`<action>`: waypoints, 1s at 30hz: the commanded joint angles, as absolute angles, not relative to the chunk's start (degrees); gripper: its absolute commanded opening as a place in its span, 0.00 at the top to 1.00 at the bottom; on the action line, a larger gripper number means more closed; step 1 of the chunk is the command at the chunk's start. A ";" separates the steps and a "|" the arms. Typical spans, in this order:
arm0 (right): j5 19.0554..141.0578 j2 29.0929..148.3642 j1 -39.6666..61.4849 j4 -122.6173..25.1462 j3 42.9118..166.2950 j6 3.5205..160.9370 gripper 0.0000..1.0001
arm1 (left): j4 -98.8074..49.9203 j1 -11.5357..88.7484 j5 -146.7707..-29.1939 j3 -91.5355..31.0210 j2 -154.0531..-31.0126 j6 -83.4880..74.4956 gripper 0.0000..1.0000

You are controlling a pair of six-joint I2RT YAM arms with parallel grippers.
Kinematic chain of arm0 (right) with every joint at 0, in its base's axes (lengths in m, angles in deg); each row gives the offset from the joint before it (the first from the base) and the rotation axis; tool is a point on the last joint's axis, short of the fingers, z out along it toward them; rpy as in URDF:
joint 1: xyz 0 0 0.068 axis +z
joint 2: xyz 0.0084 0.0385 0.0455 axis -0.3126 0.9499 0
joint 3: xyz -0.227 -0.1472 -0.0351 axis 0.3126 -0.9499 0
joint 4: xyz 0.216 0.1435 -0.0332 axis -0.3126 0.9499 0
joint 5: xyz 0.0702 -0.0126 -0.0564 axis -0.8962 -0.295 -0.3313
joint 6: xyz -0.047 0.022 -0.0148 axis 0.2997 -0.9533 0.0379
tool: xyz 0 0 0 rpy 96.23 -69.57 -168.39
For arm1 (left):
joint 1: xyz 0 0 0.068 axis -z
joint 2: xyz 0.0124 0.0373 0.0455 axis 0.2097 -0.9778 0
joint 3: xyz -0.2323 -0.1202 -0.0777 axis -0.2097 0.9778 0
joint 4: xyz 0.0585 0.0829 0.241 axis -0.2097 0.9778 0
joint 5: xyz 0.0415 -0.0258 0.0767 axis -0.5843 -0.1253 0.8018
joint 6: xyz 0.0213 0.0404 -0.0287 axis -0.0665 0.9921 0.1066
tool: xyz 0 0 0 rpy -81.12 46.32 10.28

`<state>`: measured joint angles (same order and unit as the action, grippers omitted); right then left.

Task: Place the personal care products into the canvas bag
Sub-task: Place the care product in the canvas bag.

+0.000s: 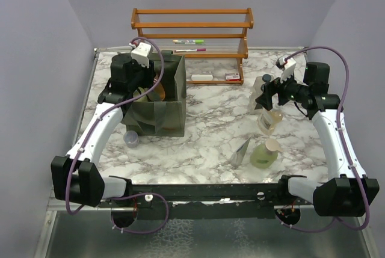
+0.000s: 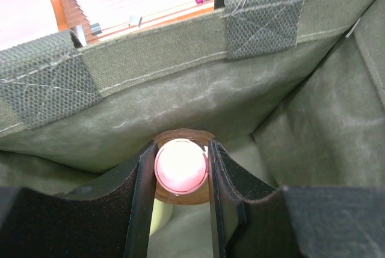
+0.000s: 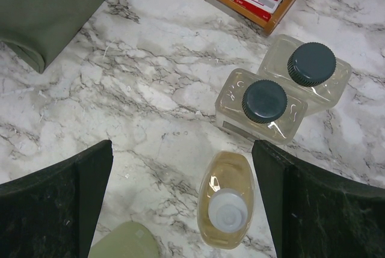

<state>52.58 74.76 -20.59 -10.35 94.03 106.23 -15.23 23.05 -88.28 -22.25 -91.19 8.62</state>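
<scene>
The olive canvas bag point(image 1: 171, 110) stands open at the left. My left gripper point(image 1: 144, 83) is down inside it. In the left wrist view the left gripper point(image 2: 180, 177) is shut on the pink cap of the orange bottle point(image 2: 181, 166), near the bag's far wall point(image 2: 180, 98). My right gripper point(image 1: 269, 97) is open above the amber pump bottle point(image 1: 269, 119). In the right wrist view the right gripper point(image 3: 182, 177) straddles the amber bottle point(image 3: 227, 201) without touching it. Two clear bottles with black caps point(image 3: 264, 101) point(image 3: 311, 64) stand just beyond. The green pump bottle point(image 1: 264, 154) and grey pouch point(image 1: 242, 151) are nearer.
The wooden slatted rack point(image 1: 192, 26) stands at the back with a green marker point(image 1: 187, 41), a pink marker point(image 1: 191, 49) and small boxes point(image 1: 231, 76). A lavender cup point(image 1: 131, 139) sits by the bag's near left corner. The green bottle's top point(image 3: 123, 243) shows beside my right gripper's left finger.
</scene>
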 commanded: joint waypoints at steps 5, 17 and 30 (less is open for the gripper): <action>51.53 74.52 -20.94 -11.53 93.40 105.92 0.01 | -26.00 22.56 -88.94 -21.34 -90.74 12.05 1.00; 51.72 74.22 -20.94 -11.29 93.13 106.01 0.01 | -28.21 22.48 -88.78 -17.07 -92.45 12.82 1.00; 51.66 74.22 -20.95 -11.01 93.48 105.98 0.01 | -26.41 22.41 -90.00 -17.04 -94.02 13.56 0.94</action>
